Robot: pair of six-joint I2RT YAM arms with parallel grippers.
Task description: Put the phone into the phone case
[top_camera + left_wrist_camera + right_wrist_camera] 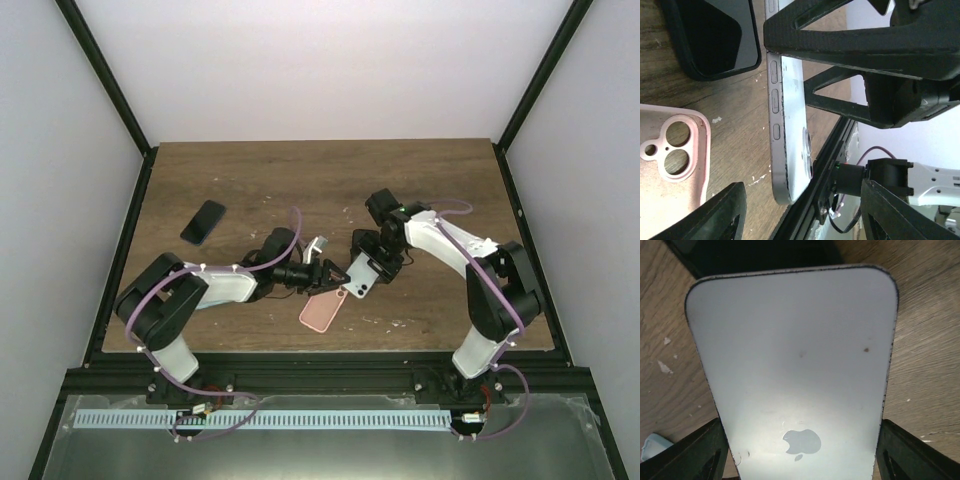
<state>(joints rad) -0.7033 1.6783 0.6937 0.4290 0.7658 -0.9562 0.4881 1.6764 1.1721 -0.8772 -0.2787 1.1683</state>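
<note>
Finding: the right pincer (362, 270) is clamped on the sides of the white glass-backed phone (358, 282), holding it tilted off the wooden table (430, 180), near its middle. The pink soft phone case (322, 312) lies just beside it on the table. The left pincer (333, 276) stands wide about the phone's camera end, gripping nothing. Judged step: handover from right pincer to left. The next move calls for closing the left pincer on the phone, then opening the right.

phone (795, 365): pale back, logo facing me, fills most of my view
right tool (802, 460): black fingers (687, 452) snug on both long edges, gripping it
worktop (925, 340): scuffed wood behind
dark thing (755, 252): top edge, can't tell what
</note>
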